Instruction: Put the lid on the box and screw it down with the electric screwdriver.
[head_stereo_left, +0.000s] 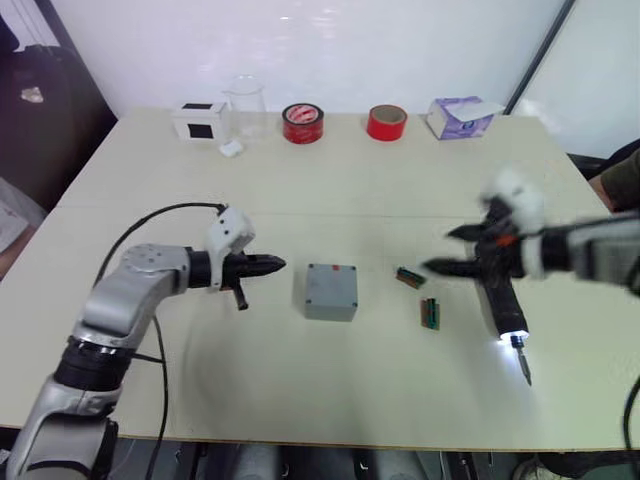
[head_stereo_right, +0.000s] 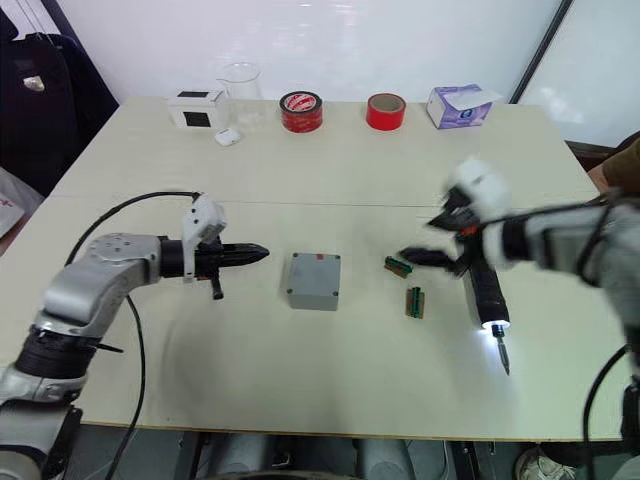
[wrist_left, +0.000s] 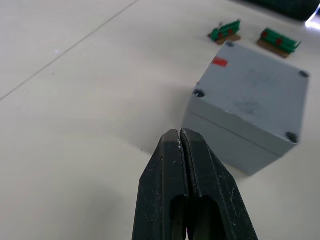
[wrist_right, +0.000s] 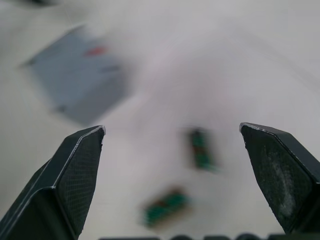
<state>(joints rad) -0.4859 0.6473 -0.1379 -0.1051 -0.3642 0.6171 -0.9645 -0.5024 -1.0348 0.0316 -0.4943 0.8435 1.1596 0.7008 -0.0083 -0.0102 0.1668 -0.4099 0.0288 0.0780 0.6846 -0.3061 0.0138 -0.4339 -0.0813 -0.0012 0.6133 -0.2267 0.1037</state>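
The grey box (wrist_left: 227, 142) stands at mid-table with the flat grey lid (wrist_left: 255, 87) sitting on top of it, a seam between them and a small red mark by one corner. My left gripper (head_stereo_left: 280, 265) is shut and empty, pointing at the box from just left of it without touching. The black electric screwdriver (head_stereo_left: 503, 305) lies on the table to the right of the box with its white tip light on and its bit toward the front edge. My right gripper (head_stereo_left: 445, 250) hovers open near the two small green pieces, with nothing between its fingers.
Two small green pieces (head_stereo_left: 409, 277) (head_stereo_left: 430, 313) lie between box and screwdriver. Along the far edge stand a white box with black panel (head_stereo_left: 199, 121), a clear beaker (head_stereo_left: 245, 105), two red tape rolls (head_stereo_left: 302, 123) (head_stereo_left: 386, 122) and a tissue pack (head_stereo_left: 460, 116). A person's arm (head_stereo_left: 625, 175) shows at far right.
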